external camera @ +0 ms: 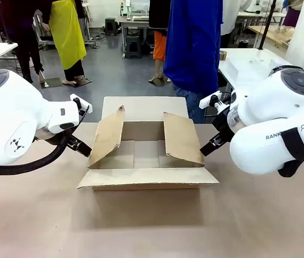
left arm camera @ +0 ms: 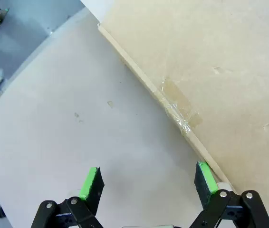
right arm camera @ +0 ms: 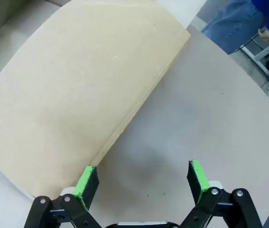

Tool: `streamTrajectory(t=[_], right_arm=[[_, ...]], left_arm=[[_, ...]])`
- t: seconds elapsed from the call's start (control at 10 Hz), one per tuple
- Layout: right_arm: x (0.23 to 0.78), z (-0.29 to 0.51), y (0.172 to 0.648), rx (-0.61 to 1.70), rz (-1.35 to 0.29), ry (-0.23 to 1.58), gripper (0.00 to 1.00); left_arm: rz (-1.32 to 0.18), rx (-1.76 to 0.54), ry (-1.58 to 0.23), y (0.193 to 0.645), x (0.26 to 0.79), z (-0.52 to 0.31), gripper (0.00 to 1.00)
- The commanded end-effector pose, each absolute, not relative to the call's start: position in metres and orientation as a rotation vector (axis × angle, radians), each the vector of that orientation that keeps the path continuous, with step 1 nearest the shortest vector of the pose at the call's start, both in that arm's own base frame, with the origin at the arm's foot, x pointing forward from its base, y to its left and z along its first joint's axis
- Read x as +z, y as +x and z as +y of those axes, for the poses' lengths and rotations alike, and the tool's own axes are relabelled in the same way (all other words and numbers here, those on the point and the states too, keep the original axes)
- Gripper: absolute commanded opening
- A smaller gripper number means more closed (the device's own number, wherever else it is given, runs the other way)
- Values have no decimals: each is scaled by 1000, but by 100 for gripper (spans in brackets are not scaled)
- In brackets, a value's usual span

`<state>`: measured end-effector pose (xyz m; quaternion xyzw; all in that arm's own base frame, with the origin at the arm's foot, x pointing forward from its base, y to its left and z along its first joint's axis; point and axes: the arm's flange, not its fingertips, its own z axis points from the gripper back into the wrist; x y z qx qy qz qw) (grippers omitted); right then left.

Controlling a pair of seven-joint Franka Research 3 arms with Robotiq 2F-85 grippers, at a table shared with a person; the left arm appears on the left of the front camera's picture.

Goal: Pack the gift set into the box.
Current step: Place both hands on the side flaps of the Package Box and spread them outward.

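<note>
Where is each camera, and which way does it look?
Front view: robot's side, facing across the table at the box and a person in blue; left arm, right arm show.
Left wrist view: on the left arm, along the left gripper toward the left flap.
Right wrist view: on the right arm, along the right gripper toward the right flap.
All three share the box.
</note>
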<state>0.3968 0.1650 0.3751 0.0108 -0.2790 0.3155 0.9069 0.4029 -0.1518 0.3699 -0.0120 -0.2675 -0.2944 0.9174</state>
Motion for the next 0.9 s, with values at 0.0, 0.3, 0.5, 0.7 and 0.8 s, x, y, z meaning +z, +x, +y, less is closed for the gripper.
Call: streamTrajectory(t=[0.0,0.3,0.5,0.7,0.8], right_arm=[[375,165,397,651,-576,22,100],[375,165,397,651,-576,22,100],[375,165,397,651,-576,22,100],[375,165,397,651,-576,22,100],[375,165,397,651,-576,22,100]], left_arm=[[-551,-606,-25,403,370,-152,100],[-551,-606,-25,403,370,-152,100],[-551,-606,-25,403,370,-152,100],[-551,-606,-25,403,370,-152,100],[-551,-606,-25,403,370,-152,100]])
